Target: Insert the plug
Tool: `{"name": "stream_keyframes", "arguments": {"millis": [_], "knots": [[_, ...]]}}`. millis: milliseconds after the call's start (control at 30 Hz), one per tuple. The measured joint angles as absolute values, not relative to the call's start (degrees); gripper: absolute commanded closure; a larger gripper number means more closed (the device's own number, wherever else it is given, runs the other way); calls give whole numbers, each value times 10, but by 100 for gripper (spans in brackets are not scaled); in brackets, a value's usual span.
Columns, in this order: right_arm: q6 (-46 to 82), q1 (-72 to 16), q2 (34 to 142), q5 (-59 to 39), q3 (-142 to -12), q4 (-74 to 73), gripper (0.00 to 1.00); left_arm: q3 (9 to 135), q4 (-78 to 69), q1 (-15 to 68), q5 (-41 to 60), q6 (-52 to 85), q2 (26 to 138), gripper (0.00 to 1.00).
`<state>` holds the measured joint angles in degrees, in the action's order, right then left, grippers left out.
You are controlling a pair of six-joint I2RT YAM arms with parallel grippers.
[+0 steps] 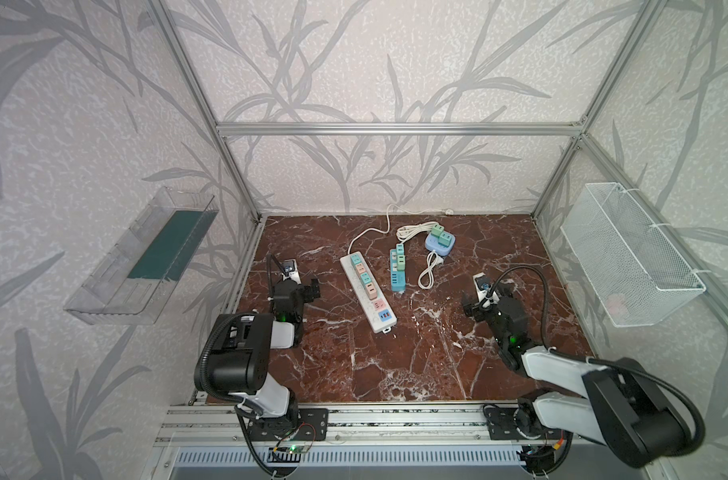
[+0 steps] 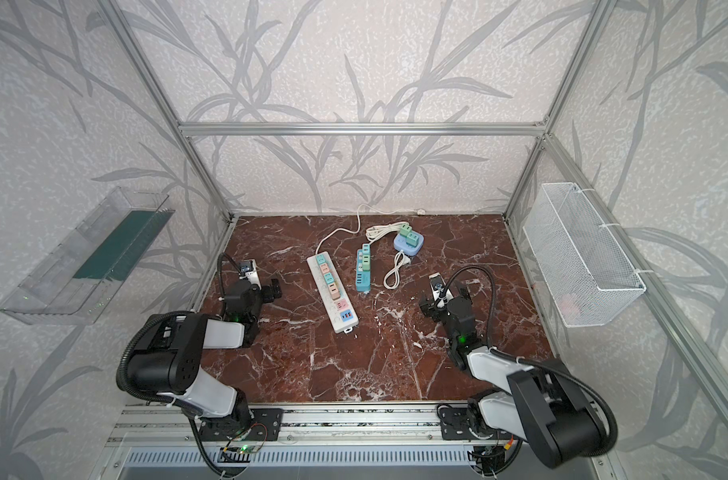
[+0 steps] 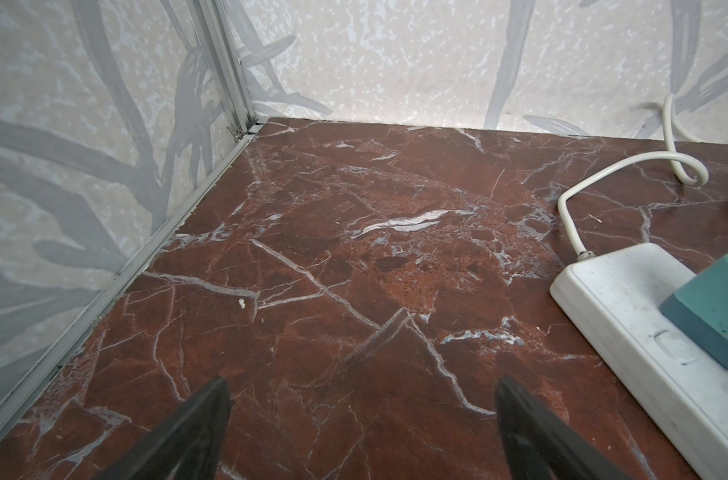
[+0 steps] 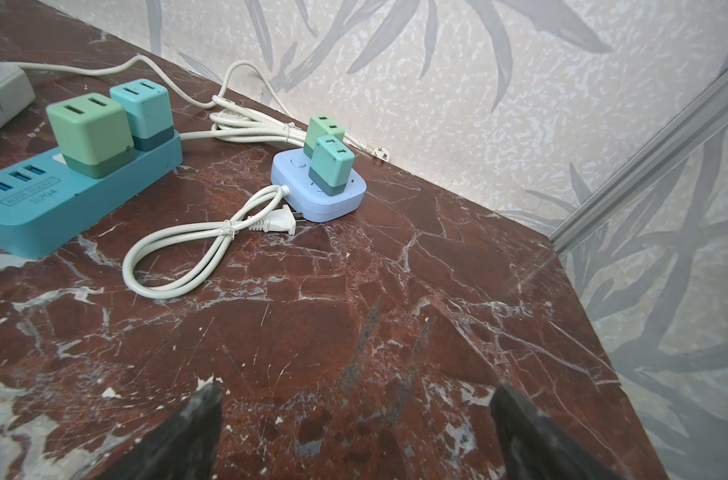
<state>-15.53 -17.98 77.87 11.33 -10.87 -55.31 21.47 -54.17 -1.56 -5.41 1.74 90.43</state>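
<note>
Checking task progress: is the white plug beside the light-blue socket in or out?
Out. The plug lies loose on the table, prongs bare, beside the light-blue socket.

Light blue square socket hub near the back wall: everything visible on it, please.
The light blue hub is a low, square, round-cornered block that looks like matte plastic. It lies flat on the marble tabletop near the back wall. A round button sits on top. A teal adapter and a green adapter stand plugged into its top. Its white cord leaves one side, looped and tied, ending in a loose two-prong plug beside the hub, prongs toward it; contact unclear.
</note>
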Motion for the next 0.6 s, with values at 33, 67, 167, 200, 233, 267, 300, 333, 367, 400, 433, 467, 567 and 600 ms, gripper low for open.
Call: {"name": "stream_keyframes", "arguments": {"millis": [33, 67, 167, 200, 233, 267, 300, 333, 367, 400, 433, 467, 567, 600], "knots": [[-157, -178, 830, 112, -100, -601, 1, 215, -542, -16, -54, 17, 904, 1], [-155, -177, 876, 116, -97, -629, 1, 215, -542, -16, -54, 18, 904, 1], [-138, -168, 930, 142, -92, -673, 1, 215, -542, -16, -53, 18, 904, 1], [-133, -161, 937, 150, -93, -692, 1, 215, -542, -16, -53, 18, 904, 1], [-129, -157, 943, 157, -98, -708, 1, 215, -542, -16, -53, 18, 904, 1], [-126, -153, 949, 166, -106, -721, 1, 215, -542, -16, -53, 18, 904, 1], [-122, -151, 952, 172, -112, -727, 1, 215, -542, -16, -53, 18, 904, 1], [-117, -148, 952, 176, -119, -734, 1, 215, -542, -16, -53, 18, 904, 1], [-114, -146, 952, 180, -125, -737, 1, 215, -541, -16, -53, 18, 904, 1], [-109, -145, 952, 183, -133, -732, 1, 215, -542, -16, -53, 18, 904, 1], [-102, -142, 948, 184, -145, -713, 1, 215, -541, -16, -53, 18, 904, 1], [-93, -132, 944, 179, -163, -684, 1, 215, -541, -16, -53, 18, 904, 1], [-58, -78, 926, 139, -196, -639, 1, 215, -541, -16, -52, 18, 904, 1], [-52, -65, 921, 134, -198, -635, 1, 215, -541, -16, -52, 18, 904, 1]]}}
